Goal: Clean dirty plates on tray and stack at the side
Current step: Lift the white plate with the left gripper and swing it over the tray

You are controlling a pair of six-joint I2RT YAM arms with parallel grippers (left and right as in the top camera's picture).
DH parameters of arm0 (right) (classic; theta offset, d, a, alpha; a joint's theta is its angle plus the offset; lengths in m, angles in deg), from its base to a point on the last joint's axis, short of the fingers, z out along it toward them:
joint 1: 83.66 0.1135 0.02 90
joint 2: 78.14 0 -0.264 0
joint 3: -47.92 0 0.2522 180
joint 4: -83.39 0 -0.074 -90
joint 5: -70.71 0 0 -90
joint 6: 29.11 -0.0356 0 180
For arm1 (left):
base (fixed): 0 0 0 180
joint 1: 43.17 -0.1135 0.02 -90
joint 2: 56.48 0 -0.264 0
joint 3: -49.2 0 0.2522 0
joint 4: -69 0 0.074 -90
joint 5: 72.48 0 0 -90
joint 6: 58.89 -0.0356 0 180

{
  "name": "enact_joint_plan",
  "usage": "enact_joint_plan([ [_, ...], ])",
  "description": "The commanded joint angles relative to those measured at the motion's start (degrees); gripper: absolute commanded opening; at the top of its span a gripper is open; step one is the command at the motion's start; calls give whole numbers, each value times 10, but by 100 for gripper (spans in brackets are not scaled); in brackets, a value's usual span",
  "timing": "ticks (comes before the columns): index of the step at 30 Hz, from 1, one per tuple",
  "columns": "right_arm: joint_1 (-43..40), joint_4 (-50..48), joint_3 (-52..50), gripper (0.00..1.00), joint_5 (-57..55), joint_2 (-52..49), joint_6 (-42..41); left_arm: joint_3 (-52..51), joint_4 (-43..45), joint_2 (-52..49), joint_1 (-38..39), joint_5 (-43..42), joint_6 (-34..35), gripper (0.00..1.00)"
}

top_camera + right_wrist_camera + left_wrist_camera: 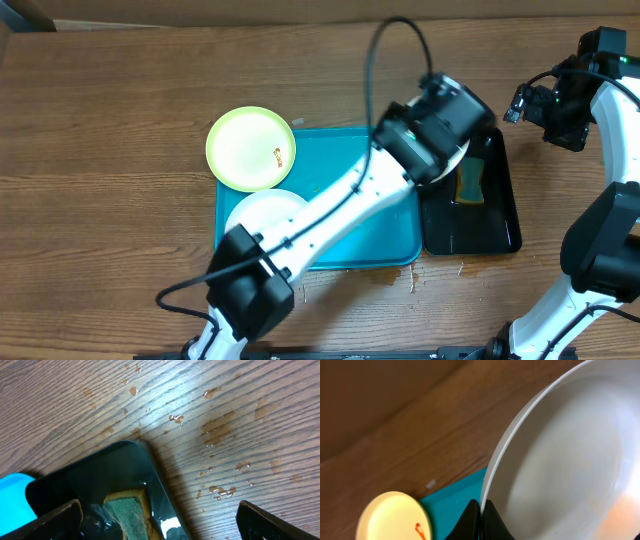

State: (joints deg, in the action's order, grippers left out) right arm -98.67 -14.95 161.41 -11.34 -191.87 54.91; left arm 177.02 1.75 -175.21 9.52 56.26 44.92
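Note:
My left gripper (440, 135) is shut on the rim of a white plate (457, 163) and holds it tilted above the black tray's left end. The left wrist view shows the fingers (482, 512) pinching that plate (560, 455), which has a faint orange smear at its lower right. A pale yellow-green plate (250, 148) with an orange-brown smear rests on the cyan tray's (385, 240) far left corner; it also shows in the left wrist view (390, 517). A second white plate (260, 212) lies on the tray, partly under my left arm. My right gripper (530, 105) is open and empty, above the table at the far right.
A narrow black tray (495, 225) right of the cyan tray holds a yellow-green sponge (468, 183), also seen in the right wrist view (127, 512). Water drops lie on the wood (215, 435) beside the black tray (100, 470). Small wet spots lie near the cyan tray's front edge.

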Motion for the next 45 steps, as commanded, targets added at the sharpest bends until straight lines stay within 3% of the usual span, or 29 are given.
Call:
enact_joint_plan([
  [1,0,-3,8,100,-2,16,-2,17,5,13,30,123,32,4],
  [16,0,-3,8,100,-2,16,-2,17,25,13,103,290,31,4],
  [24,0,-3,8,100,-2,16,-2,17,32,13,120,313,31,4],
  [35,0,-3,8,100,-2,16,-2,17,28,13,120,315,32,4],
  [45,0,-3,8,100,-2,16,-2,17,15,13,99,231,82,4],
])
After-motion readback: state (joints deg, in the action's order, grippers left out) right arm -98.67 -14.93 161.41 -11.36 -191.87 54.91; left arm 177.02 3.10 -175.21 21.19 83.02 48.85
